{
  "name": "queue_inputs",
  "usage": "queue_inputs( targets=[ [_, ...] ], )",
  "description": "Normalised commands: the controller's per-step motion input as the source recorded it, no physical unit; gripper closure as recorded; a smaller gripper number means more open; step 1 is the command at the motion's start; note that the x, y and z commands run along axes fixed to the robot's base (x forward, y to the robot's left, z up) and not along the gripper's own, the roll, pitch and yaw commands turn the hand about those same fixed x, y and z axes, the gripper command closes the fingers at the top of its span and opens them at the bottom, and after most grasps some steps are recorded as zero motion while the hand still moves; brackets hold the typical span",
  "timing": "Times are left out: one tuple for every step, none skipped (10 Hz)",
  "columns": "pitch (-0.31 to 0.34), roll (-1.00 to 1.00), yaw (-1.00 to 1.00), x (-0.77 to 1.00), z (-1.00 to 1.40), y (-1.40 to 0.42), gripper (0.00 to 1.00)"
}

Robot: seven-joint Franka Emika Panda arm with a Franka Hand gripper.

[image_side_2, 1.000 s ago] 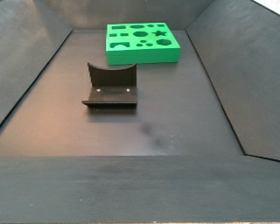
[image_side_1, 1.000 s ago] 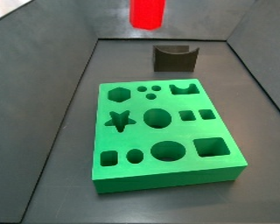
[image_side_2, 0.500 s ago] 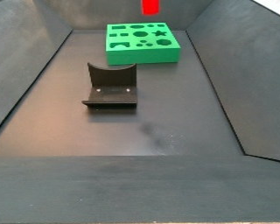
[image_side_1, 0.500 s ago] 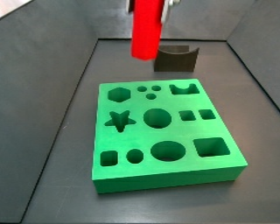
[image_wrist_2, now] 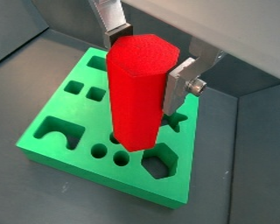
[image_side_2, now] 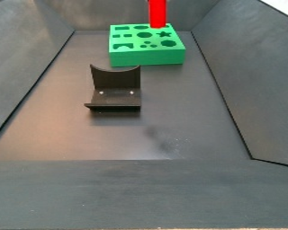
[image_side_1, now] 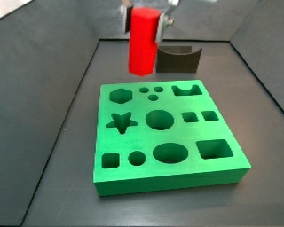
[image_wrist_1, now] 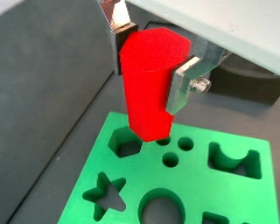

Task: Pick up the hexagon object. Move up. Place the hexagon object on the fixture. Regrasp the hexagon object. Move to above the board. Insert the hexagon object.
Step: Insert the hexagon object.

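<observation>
Gripper (image_wrist_1: 152, 54) clamped on the upper end of the red peg (image_wrist_1: 149, 83) — peg upright, hanging above the green board (image_wrist_1: 254, 188), lower end over the hexagon hole (image_wrist_2: 161, 163) corner, not inserted. Fixture (image_side_2: 112, 89) stood apart on the dark floor, nearer the camera.

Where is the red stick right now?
The red stick is held upright in the claw, up in the air over the green board, near its six-sided hole in both wrist views.
</observation>
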Motion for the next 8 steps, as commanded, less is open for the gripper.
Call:
queue_inputs(
  targets=[
    [-0.140,-0.19,0.09,-0.27,-0.35,0.05,1.00],
    [-0.040,-0.07,0.19,0.00,-0.15,0.00,1.00],
    [-0.010,-0.04,0.00,0.00,-0.07,-0.01,1.00],
    [-0.041,-0.10,0.00,-0.16,-0.35,0.00,1.00],
    [-0.137,-0.14,0.00,-0.33,-0.39,0.00,1.00],
    [-0.056,-0.04,0.00,0.00,-0.08,0.00,1.00],
    [0.000,0.00,0.03,-0.03,-0.14,0.00,1.00],
    [-0.030,-0.02,0.00,-0.29,-0.19,0.00,1.00]
  ],
)
